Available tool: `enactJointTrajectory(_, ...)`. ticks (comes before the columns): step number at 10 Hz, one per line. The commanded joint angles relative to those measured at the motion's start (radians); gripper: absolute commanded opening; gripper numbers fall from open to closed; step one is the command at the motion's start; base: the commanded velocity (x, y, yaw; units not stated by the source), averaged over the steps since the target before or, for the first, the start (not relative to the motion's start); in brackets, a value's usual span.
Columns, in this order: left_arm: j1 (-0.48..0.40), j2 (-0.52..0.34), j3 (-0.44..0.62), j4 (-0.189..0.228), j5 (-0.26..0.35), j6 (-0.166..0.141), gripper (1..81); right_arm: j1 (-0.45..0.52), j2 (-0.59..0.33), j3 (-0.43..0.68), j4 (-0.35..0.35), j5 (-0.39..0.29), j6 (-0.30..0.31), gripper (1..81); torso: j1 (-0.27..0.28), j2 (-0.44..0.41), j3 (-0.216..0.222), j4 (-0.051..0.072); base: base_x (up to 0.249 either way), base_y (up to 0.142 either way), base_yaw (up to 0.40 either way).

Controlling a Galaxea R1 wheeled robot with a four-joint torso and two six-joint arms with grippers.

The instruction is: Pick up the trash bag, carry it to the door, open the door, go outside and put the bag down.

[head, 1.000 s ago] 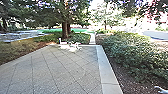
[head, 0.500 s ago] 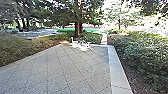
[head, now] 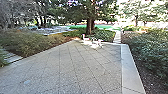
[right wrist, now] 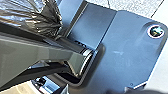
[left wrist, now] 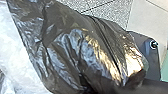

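The black trash bag (left wrist: 75, 50), shiny and creased, spreads across much of the left wrist view, partly in front of the robot's dark base plate. A gathered, pleated part of the trash bag (right wrist: 48, 18) shows in the right wrist view, close beside the robot's jointed bar. Speckled paving lies beyond the bag. How either gripper stands, and which one bears the bag, I cannot tell.
Outdoors, grey paving (head: 75, 67) stretches ahead, with a pale border (head: 128, 67) on the right. Bushes (head: 147, 52) flank it. White objects (head: 96, 43) stand at its far end near a tree trunk (head: 89, 26). Pale slabs (head: 11, 57) lie at the left.
The head view has turned left; paving, tree and white objects now appear farther right in it, and the pale slabs have come into view at the left.
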Motion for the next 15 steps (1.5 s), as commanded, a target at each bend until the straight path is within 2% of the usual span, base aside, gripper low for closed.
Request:
enactJointTrajectory(1,-0.101,-0.020,0.009,-0.087,0.053,-0.006,1.0,0.045,0.026,0.019,-0.003,-0.073,0.006,81.1,0.000,0.000,0.000,-0.002,0.000,0.000,0.000)
enactJointTrajectory(2,-0.125,-0.026,0.023,-0.095,0.054,-0.006,1.0,0.047,0.026,0.018,-0.003,-0.073,0.006,81.1,0.000,0.000,-0.064,0.008,0.000,0.000,0.000)
enactJointTrajectory(4,-0.168,-0.075,0.113,-0.101,0.060,-0.006,1.0,0.047,0.026,0.018,-0.003,-0.073,0.006,81.1,-0.001,0.000,-0.095,0.008,0.000,0.000,0.000)
enactJointTrajectory(6,-0.207,-0.158,0.243,-0.127,0.065,-0.009,1.0,0.047,0.026,0.018,-0.005,-0.073,0.006,81.1,0.000,0.000,-0.148,0.009,0.000,0.000,0.000)
enactJointTrajectory(8,-0.259,-0.227,0.336,-0.165,0.068,-0.009,1.0,0.045,0.025,0.018,-0.005,-0.073,0.006,81.1,0.000,0.000,-0.208,0.009,0.000,0.000,0.000)
enactJointTrajectory(9,-0.308,-0.264,0.379,-0.193,0.089,-0.009,1.0,0.044,0.025,0.018,-0.005,-0.073,0.006,81.1,0.000,0.000,-0.237,0.009,0.000,0.000,0.000)
enactJointTrajectory(10,-0.354,-0.299,0.405,-0.232,0.143,-0.009,1.0,0.044,0.023,0.018,-0.003,-0.073,0.006,81.1,0.000,0.001,-0.269,0.009,0.000,0.000,0.000)
enactJointTrajectory(11,-0.398,-0.315,0.409,-0.259,0.173,-0.009,1.0,0.045,0.023,0.018,-0.002,-0.073,0.006,81.1,0.000,0.001,-0.222,0.009,0.000,0.000,0.000)
enactJointTrajectory(13,-0.490,-0.330,0.400,-0.302,0.238,-0.009,1.0,0.044,0.023,0.018,-0.002,-0.073,0.006,81.1,0.001,0.001,-0.249,0.009,0.000,0.000,0.000)
enactJointTrajectory(15,-0.576,-0.335,0.365,-0.346,0.315,-0.009,1.0,0.044,0.022,0.018,-0.002,-0.073,0.006,81.1,0.001,0.002,-0.252,0.009,0.000,0.000,0.000)
